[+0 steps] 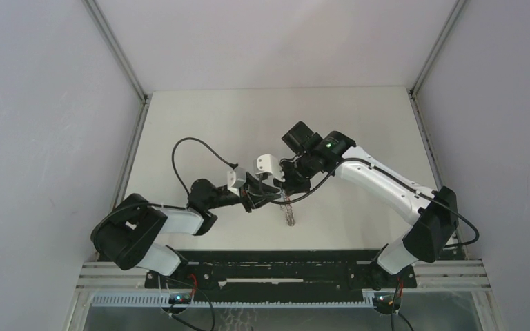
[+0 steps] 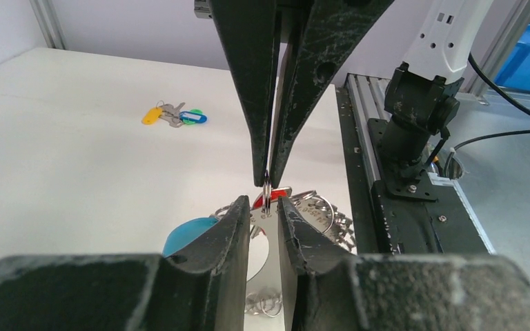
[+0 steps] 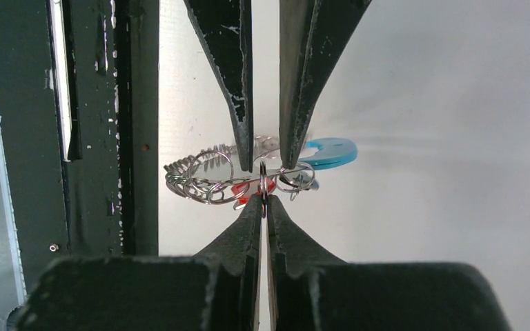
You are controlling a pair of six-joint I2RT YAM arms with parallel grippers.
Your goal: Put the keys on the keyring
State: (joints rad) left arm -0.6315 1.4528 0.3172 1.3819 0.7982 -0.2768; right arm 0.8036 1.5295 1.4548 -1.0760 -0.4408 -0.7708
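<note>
**A:** How are the arms set?

**B:** Both rise from the near edge of the table (image 1: 214,117) and bend inward. The left arm (image 1: 172,222) lies low and reaches right and away. The right arm (image 1: 386,181) climbs past its elbow and sweeps left. Their tips meet nose to nose near the middle of the table.

**A:** And the left hand?

**B:** The left hand (image 2: 264,215) is part-way open, with one fingertip on either side of a flat silver tag. I cannot tell whether they press on anything.

**A:** The right one?

**B:** The right hand (image 3: 263,204) is closed tight, pinching a thin ring edge-on between its tips.

**A:** Where is the keyring?

**B:** The keyring (image 3: 197,178) is bunched around the thin ring, right at both sets of fingertips. Its silvery chain and loops lie to one side and its blue segment (image 3: 331,152) to the other. From above, it trails from the hands toward the bases. A red key (image 2: 259,202) shows in the bunch, just beside the left fingertips.

**A:** Any writing?

**B:** There are dark marks (image 2: 448,17) on the right arm's white link, too small to read. A green light (image 1: 328,145) glows on its wrist.

**A:** Farther off?

**B:** Loose keys (image 2: 172,116) with yellow, blue and green tags lie together on the table, well apart from both hands.
</note>
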